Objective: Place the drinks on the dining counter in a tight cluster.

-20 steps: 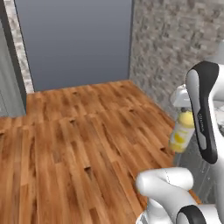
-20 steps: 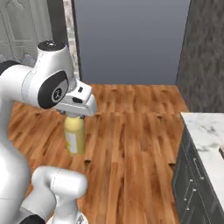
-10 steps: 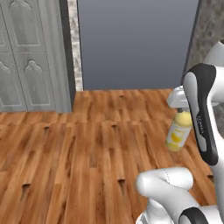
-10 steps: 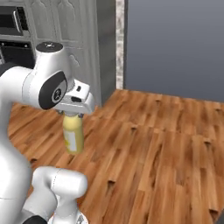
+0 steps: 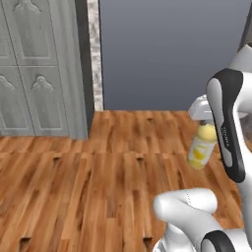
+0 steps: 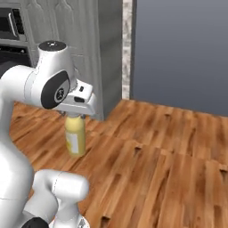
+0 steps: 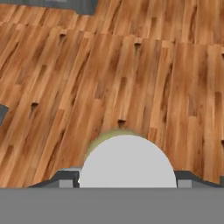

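A yellow juice bottle (image 5: 201, 148) with a pale cap hangs upright above the wooden floor, one of the drinks. My gripper (image 5: 204, 119) is shut on its neck, just under the white hand. In the right base view the same bottle (image 6: 75, 137) hangs below the gripper (image 6: 75, 117). The hand view looks straight down onto the pale cap (image 7: 127, 162), with a dark fingertip (image 7: 66, 178) on either side of it. The dining counter is out of view.
Tall grey cabinet doors (image 5: 34, 74) stand at the left, beside a narrow brick strip (image 5: 94, 54) and a plain blue-grey wall (image 5: 167, 49). A dark built-in oven (image 6: 10, 33) shows at the far left. Wooden floor (image 5: 88, 182) lies open ahead.
The whole picture has slid to the right as the base turns: the grey cabinets have come further into view. The juice bottle stays in my gripper, unchanged.
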